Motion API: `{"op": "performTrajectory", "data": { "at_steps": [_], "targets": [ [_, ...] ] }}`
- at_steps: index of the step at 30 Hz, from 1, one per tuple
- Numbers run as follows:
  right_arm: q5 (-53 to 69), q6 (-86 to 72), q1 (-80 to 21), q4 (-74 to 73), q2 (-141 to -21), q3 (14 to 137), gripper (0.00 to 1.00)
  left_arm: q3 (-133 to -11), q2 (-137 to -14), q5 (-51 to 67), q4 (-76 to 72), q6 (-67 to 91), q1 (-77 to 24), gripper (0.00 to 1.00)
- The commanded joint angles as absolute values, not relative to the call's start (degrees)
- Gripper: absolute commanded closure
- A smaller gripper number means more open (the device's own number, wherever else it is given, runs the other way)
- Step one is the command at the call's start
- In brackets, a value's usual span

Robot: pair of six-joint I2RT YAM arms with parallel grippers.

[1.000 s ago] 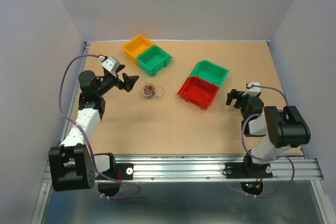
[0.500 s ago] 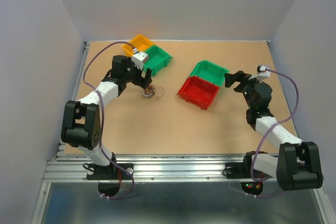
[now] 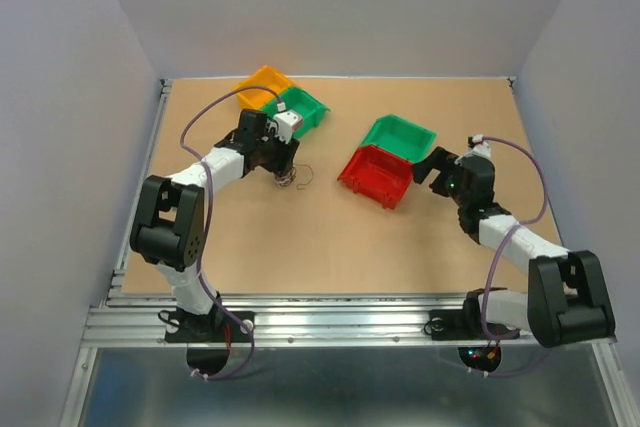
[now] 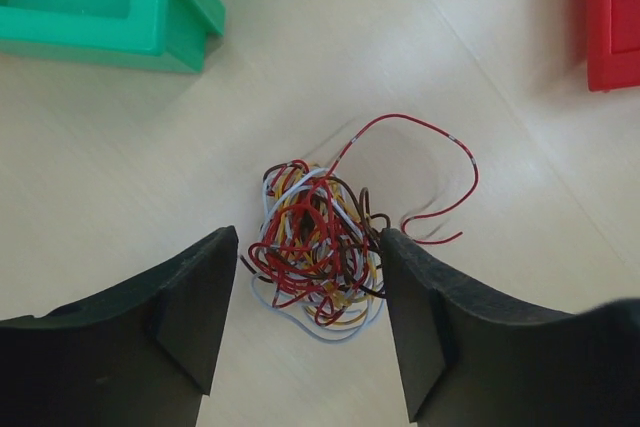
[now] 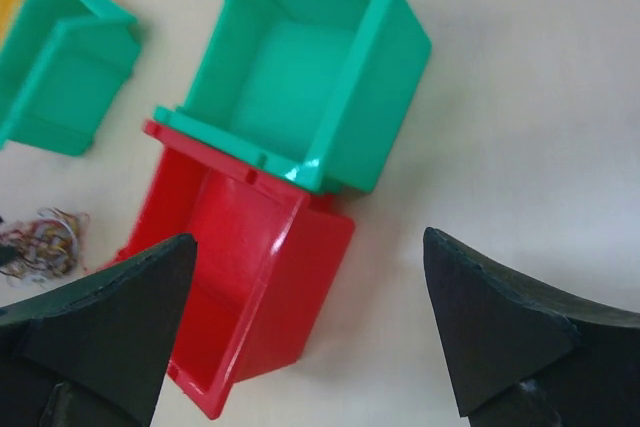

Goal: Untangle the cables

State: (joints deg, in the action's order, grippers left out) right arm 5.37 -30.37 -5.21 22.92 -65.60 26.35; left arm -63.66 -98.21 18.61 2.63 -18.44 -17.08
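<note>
The left tool [image 4: 307, 235] is lowered over the cables [image 4: 320, 267] with its two black fingers [image 4: 190, 317] spread apart, one on each side of the wad. Their inner faces sit right at the edges of the tangle, and no firm pinch shows. The cables lie on the desk [image 3: 300, 237] as a small knot of thin red, brown, yellow and pale strands. One loose red strand [image 4: 455, 152] loops out from the knot toward the red bin side. From above, the wad sits left of the desk's centre, directly under the left tool and near the front corner of the left green bin [image 3: 300, 112]. That bin touches a yellow bin [image 3: 262, 85] behind it, toward the far left of the desk. The left arm [image 3: 215, 167] reaches out from its base to this spot, with a purple lead arching over it. The right tool [image 5: 308, 239] has its fingers spread wide and holds nothing. It hovers beside the other pair of bins and points at them. Those are a red bin [image 3: 378, 175] and the right green bin [image 3: 400, 137], pressed together side by side right of centre and well apart from the wad. Both look empty inside in the right wrist view.
</note>
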Motion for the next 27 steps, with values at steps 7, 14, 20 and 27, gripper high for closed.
{"op": "performTrajectory", "data": {
  "at_steps": [7, 14, 20, 27],
  "targets": [
    [-2.19, -32.52, -12.04, 16.44, -77.52, 34.63, 0.16, -66.88, -99.66, 17.49, 5.62, -20.04, -17.84, 0.77],
    [-3.87, -30.16, -12.57, 15.3, -81.82, 38.75, 0.48, -66.71, -98.62, 20.04, 5.8, -21.18, -18.19, 0.99],
    [-4.83, -23.39, -12.57, 9.33, -85.34, 45.78, 0.73, -66.44, -97.82, 21.53, 5.54, -21.62, -18.19, 1.0],
    [-7.64, -15.66, -12.57, 5.38, -88.41, 51.92, 0.8, -65.83, -97.03, 22.94, 5.54, -22.06, -18.28, 1.0]
  ]
}}
